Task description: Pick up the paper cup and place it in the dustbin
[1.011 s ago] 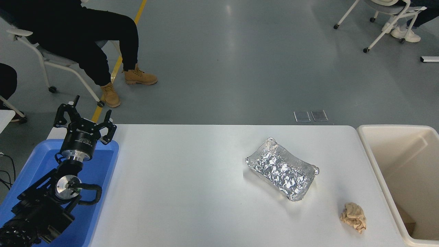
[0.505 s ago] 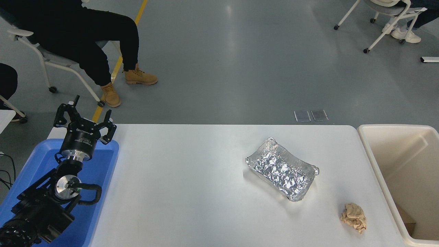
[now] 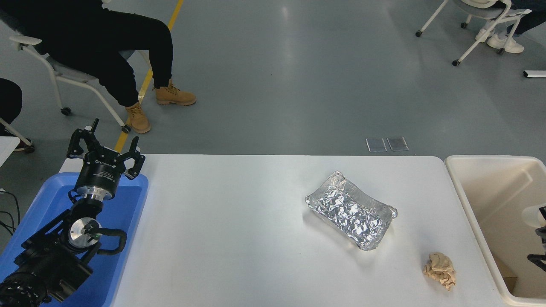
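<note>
right gripper (image 3: 541, 245) at frame edge over the dustbin (image 3: 469, 204), pale cup-like shape (image 3: 533, 215) just above it, jaws can't tell; prob release step, next: let go inside bin; left gripper (image 3: 104, 155) parked, jaws wide.

text: small white print on left gripper (image 3: 105, 150) body | too small to read | nothing else lettered

Smooth matt white table (image 3: 239, 238); crinkled, shiny silver foil tray (image 3: 350, 209); rough crumpled brown paper ball (image 3: 439, 270); smooth cream plastic dustbin (image 3: 477, 204); glossy blue plastic tray (image 3: 123, 213); matt black left gripper (image 3: 106, 147), brushed metal joint.
</note>
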Controlling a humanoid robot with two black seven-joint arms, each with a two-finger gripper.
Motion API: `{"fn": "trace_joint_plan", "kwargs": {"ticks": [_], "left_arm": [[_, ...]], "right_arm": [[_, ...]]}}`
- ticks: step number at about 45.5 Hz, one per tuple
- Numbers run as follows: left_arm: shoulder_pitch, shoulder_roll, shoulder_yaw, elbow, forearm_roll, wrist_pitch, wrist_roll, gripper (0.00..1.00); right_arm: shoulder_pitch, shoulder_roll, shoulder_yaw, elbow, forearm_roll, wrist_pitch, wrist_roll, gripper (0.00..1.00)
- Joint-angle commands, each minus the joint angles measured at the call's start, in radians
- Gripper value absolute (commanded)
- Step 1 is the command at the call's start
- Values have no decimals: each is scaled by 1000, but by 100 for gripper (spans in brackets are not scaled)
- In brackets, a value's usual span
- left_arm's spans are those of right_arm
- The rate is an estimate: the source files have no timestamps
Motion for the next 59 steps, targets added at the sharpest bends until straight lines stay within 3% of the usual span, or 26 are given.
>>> {"fn": "trace_joint_plan", "kwargs": {"ticks": [1, 13, 21, 30, 38, 44, 51, 59], "left_arm": [[0, 0, 0, 0, 0, 0, 0, 99], [0, 0, -1, 0, 0, -2, 0, 99], [0, 0, -1, 0, 0, -2, 0, 99], [0, 0, -1, 0, 0, -2, 0, 99], [0, 0, -1, 0, 0, -2, 0, 99], [0, 0, -1, 0, 0, -2, 0, 99], [0, 0, 1, 0, 0, 0, 0, 99], [0, 0, 1, 0, 0, 0, 0, 99]], "right_arm": [[1, 9, 2, 1, -1, -7, -1, 100], [55, 14, -4, 38, -16, 10, -1, 100], [274, -17, -59, 205, -20, 46, -1, 100], [595, 2, -255, 296, -22, 236, -1, 100], [820, 103, -375, 296, -33, 450, -4, 100], [929, 198, -409, 298, -118, 574, -4, 100], [1030, 246, -409, 362, -221, 675, -4, 100], [1165, 233, -414, 601, -277, 703, -6, 100]]}}
